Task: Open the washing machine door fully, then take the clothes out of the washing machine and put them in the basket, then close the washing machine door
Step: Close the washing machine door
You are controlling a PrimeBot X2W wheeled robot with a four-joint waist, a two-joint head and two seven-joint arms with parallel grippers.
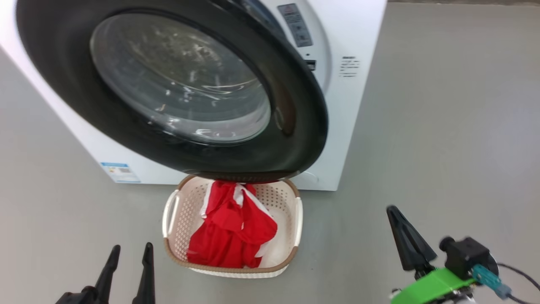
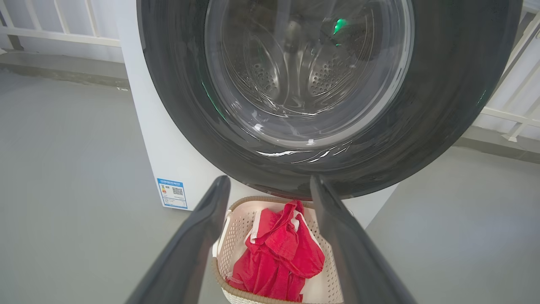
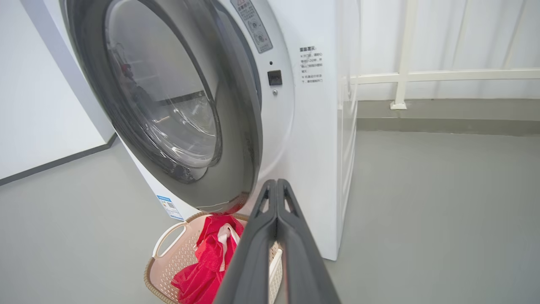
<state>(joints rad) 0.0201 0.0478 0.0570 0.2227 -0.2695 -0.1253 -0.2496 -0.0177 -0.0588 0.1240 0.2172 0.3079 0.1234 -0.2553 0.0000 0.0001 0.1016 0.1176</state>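
Head view: the door [image 1: 181, 80] stands swung partway out from the washer [image 1: 350, 105], its black rim covering most of the white front, and its lower edge overlaps the far end of the basket [image 1: 185, 219]. The basket sits on the grey floor [image 1: 443, 147] just before the washer, with the red clothes [image 1: 230, 236] heaped inside it, white trim showing at the top and along one side. A blue label [image 1: 120, 171] is stuck low on the washer's front, left of the basket. The left gripper [image 1: 132, 245] is at the lower left, near the basket's near-left corner, its fingers spread apart and empty. The right gripper [image 1: 396, 219] is at the lower right, well apart from the basket, its fingers pressed together into one dark point with nothing between them. Left wrist view: the spread fingers frame the basket and clothes, and the steel drum [image 2: 295, 71] shows through the door's glass. Right wrist view: the clenched fingers rise before the washer's lower front, the door angles away from the front, the latch shows on the washer's face, and a white railing [image 3: 443, 76] runs along the wall behind.
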